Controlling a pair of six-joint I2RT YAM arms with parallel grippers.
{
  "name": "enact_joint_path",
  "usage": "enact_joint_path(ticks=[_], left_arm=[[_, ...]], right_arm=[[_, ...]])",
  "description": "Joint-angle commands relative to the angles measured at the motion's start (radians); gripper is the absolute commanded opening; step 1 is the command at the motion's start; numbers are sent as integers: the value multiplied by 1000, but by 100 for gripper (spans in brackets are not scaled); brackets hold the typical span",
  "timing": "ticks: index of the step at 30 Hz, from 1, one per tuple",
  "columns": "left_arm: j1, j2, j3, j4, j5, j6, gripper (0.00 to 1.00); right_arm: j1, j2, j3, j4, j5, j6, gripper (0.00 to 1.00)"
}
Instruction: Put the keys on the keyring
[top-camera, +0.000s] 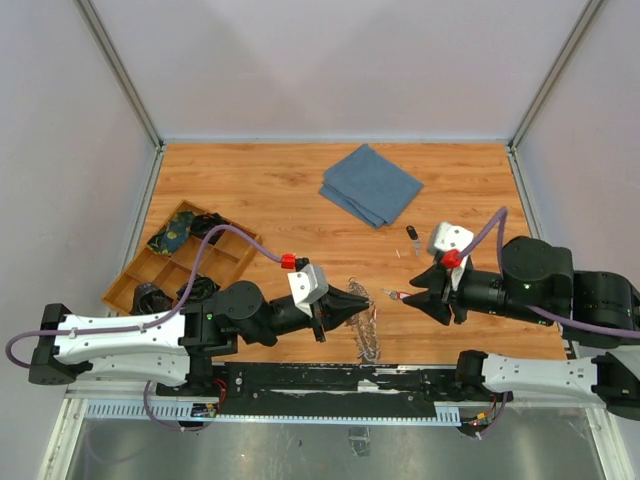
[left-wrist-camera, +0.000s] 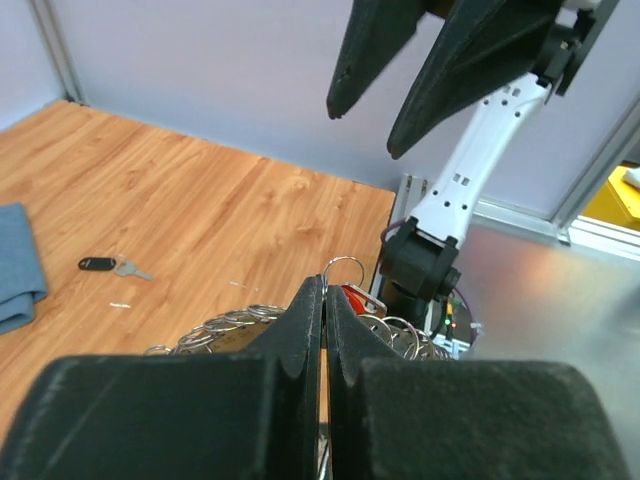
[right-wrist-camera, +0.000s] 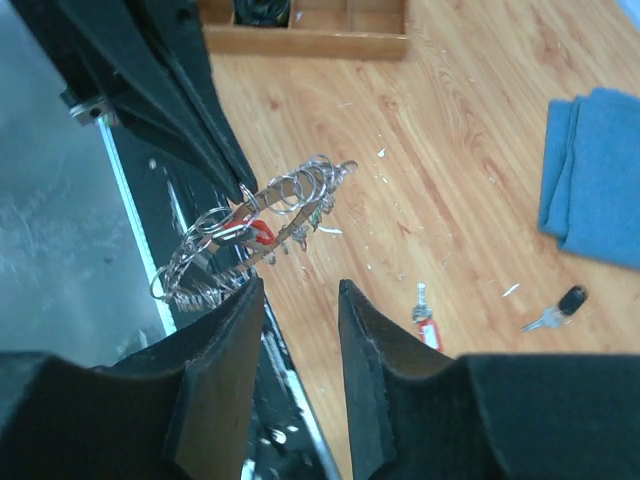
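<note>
**Left pincer clamped on the ring, right one open beside it**

At far left from overhead I see a wooden tray (top-camera: 145, 248) on the table (top-camera: 260, 190), with dark items in some of its compartments. I can't tell what they are.

Just right of the tray, my left gripper (left-wrist-camera: 324, 292) reaches toward the middle of the table. Its fingers are pressed together on the rim of the keyring (right-wrist-camera: 296, 186). The right wrist camera shows the ring held tilted, its far edge higher and its near edge low over the black strip at the table's front. A red tag (right-wrist-camera: 260, 233) sits among the ring's coils, close to where the fingers bite. I can't tell whether it is threaded on or only caught there.

Right of the ring, a red key (right-wrist-camera: 428, 328) lies flat on the wood, apart from the ring.

My right gripper (right-wrist-camera: 300, 290) hangs above the table facing the left one, tips toward the ring. Its fingers are spread apart with nothing between them. They are near the ring but not touching it. In the left wrist view they show as two dark prongs high in the frame.

Further back and right, a black key (right-wrist-camera: 565, 302) lies on the wood. It is well apart from the ring and near the folded blue cloth (top-camera: 372, 185) at the rear of the table.
</note>
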Motion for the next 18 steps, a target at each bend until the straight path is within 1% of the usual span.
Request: enact_joint_path(ticks=[1, 4, 7, 12, 18], left_arm=[[-5, -30, -7, 93, -107, -21, 0], [-5, -30, -17, 103, -161, -24, 1], [-5, -28, -27, 117, -207, -29, 1], [-5, -26, -33, 123, -261, -37, 1], [-5, -31, -36, 133, -276, -36, 1]], right_arm=[[15, -138, -184, 265, 193, 456, 37], [15, -230, -307, 403, 263, 651, 38], [15, -262, -359, 448, 311, 740, 41], [15, -209, -368, 449, 313, 762, 44], [15, -144, -378, 449, 315, 753, 43]])
